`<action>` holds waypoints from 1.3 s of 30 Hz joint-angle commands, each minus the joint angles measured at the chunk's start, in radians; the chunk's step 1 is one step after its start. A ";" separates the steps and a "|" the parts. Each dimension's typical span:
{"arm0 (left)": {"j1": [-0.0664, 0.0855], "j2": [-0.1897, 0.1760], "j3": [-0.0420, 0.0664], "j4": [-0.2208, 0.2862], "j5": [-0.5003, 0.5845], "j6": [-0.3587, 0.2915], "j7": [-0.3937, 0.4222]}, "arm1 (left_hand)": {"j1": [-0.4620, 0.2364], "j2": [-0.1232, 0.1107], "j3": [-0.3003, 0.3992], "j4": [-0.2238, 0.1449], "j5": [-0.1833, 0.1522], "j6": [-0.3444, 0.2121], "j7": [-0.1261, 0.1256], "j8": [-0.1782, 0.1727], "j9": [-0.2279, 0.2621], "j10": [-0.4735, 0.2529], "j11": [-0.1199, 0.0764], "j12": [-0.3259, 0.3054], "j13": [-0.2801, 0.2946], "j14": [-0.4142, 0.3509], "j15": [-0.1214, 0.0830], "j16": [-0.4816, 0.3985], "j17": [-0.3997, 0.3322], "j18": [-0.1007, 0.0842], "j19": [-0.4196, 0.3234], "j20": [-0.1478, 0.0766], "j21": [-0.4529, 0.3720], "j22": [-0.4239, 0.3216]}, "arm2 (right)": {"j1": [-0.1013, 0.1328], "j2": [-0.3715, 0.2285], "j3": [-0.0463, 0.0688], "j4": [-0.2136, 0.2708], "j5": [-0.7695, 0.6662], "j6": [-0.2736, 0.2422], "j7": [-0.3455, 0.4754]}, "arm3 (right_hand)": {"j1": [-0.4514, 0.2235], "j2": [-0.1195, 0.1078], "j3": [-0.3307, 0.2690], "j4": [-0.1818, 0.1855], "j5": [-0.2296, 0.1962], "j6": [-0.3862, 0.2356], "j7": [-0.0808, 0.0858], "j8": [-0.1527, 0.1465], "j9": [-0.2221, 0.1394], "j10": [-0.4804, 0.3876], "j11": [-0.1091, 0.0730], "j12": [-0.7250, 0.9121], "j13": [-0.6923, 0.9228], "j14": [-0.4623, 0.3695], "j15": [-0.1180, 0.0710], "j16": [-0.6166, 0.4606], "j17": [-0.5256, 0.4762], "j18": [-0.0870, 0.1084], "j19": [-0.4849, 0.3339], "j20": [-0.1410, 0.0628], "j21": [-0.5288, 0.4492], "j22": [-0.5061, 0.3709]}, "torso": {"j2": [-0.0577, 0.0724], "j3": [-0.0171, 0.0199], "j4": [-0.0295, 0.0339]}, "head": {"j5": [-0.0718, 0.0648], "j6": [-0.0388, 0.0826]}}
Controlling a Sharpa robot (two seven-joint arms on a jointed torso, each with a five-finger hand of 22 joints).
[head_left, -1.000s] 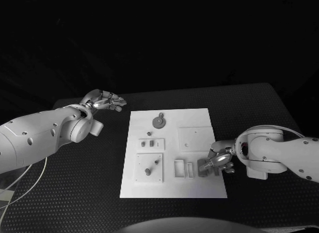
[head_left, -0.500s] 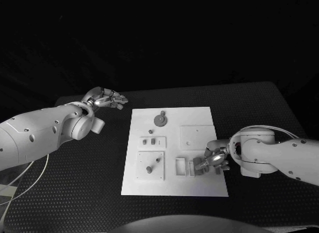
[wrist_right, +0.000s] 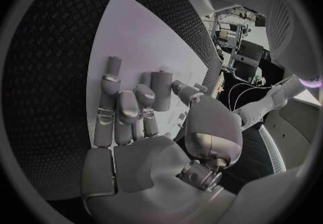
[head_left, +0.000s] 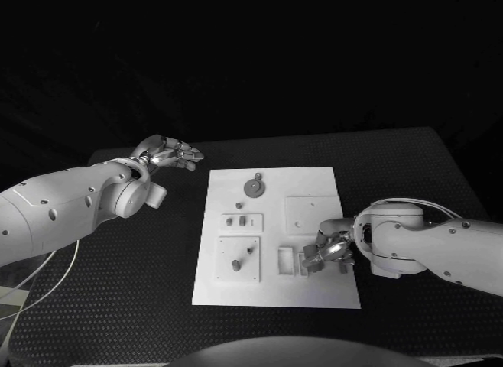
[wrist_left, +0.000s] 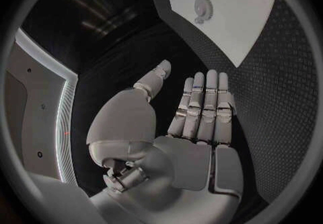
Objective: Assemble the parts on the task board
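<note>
The white task board (head_left: 313,183) lies mid-table. On it are a round grey part (head_left: 253,188), two small pegs (head_left: 239,222), a part on a square plate (head_left: 237,264) and slotted blocks (head_left: 286,260). My right hand (head_left: 329,254) lies over the board's near right area. Its fingertips hold a dark grey part (head_left: 309,264) that is mostly hidden beneath them. In the right wrist view the right hand (wrist_right: 134,116) stretches over the board (wrist_right: 134,35), thumb apart, a grey block between thumb and fingers. My left hand (head_left: 169,155) hovers off the board's far left corner. Its fingers (wrist_left: 202,105) are straight and empty.
Black textured table (head_left: 119,290) surrounds the board on all sides. The left wrist view shows the board's far end (wrist_left: 249,14) with the round part (wrist_left: 202,6) beyond the fingertips. A cable (head_left: 42,287) hangs under my left arm.
My right hand has slid leftward over the board's near right corner and has carried the dark grey part with it. The left hand has barely moved.
</note>
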 commanded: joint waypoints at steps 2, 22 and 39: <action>0.000 0.001 0.000 0.003 0.005 0.012 0.006 | -0.008 0.004 0.000 0.005 -0.004 -0.007 0.001 0.004 -0.001 -0.002 -0.002 0.004 -0.002 0.005 0.000 -0.005 0.001 0.009 0.005 0.003 0.006 -0.001 | -0.009 0.008 -0.006 -0.011 -0.014 -0.019 -0.016 | 0.007 -0.006 0.001 0.011 0.043 -0.012 0.009 -0.019 -0.002 -0.006 0.005 0.004 -0.002 0.001 -0.002 0.007 -0.002 0.015 0.001 -0.007 0.008 0.020 | 0.000 -0.0002 0.0005 | 0.003 -0.002; 0.000 -0.003 0.000 0.006 0.005 0.015 0.002 | -0.012 0.004 -0.001 0.009 -0.004 -0.008 0.001 0.004 -0.002 -0.003 -0.001 0.004 -0.003 0.006 0.001 -0.007 0.004 0.009 0.005 0.003 0.006 -0.002 | -0.009 0.007 -0.006 -0.029 0.059 -0.043 -0.028 | 0.051 0.184 -0.067 -0.171 0.076 -0.003 0.011 -0.024 0.006 -0.008 0.007 0.015 -0.015 -0.002 0.001 0.014 -0.007 0.015 -0.013 0.005 0.021 0.022 | 0.000 0.0001 -0.0005 | 0.010 -0.005; 0.000 -0.004 0.000 0.006 0.005 0.016 0.000 | -0.012 0.004 -0.001 0.009 -0.004 -0.008 0.001 0.005 -0.002 -0.003 -0.002 0.004 -0.003 0.006 0.001 -0.009 0.005 0.009 0.004 0.003 0.006 -0.003 | 0.015 -0.047 -0.005 0.025 0.114 -0.075 -0.024 | -0.012 0.218 -0.060 -0.256 0.080 0.016 0.008 -0.029 0.003 0.000 0.004 0.022 -0.028 0.000 -0.002 0.022 -0.012 0.015 -0.008 0.008 0.026 0.019 | 0.001 0.0016 -0.0005 | 0.013 -0.008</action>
